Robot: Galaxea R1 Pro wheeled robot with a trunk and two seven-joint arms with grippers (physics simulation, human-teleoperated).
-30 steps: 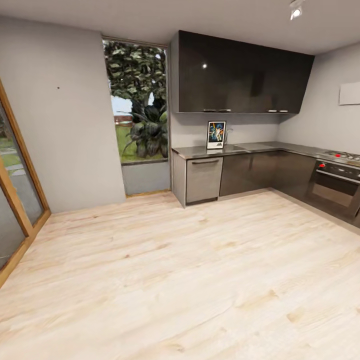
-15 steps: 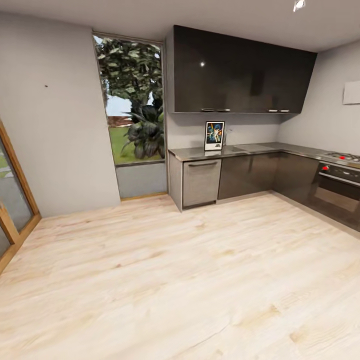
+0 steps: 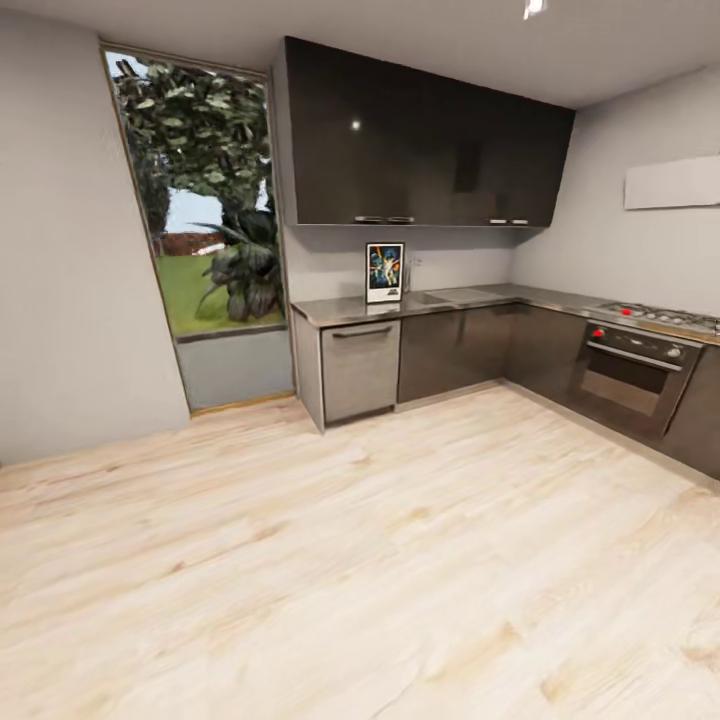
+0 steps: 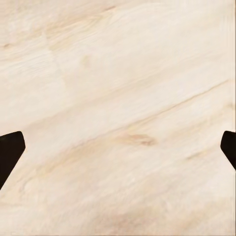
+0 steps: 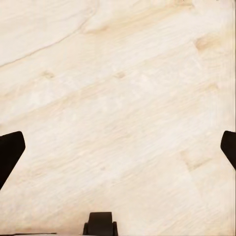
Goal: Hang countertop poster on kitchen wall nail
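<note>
Shifted left across head view since 0.5 s ago: whole kitchen, so camera/base turned, not the things. Poster [image 3: 385,272] upright on counter [image 3: 345,310], leaning back against wall beside sink – prob. propped so face shows and top edge easy to grab. Well apart from robot, wide stretch of wood floor [image 3: 330,540] between. No nail speck made out on grey wall.

Left jaws [image 4: 118,150] & right jaws [image 5: 118,147] spread wide, nothing between, pointing down at floor – carry pose while driving, likely.

Count: 1 poster, 1 window [image 3: 200,210], 1 oven [image 3: 625,375], 1 hob.
</note>
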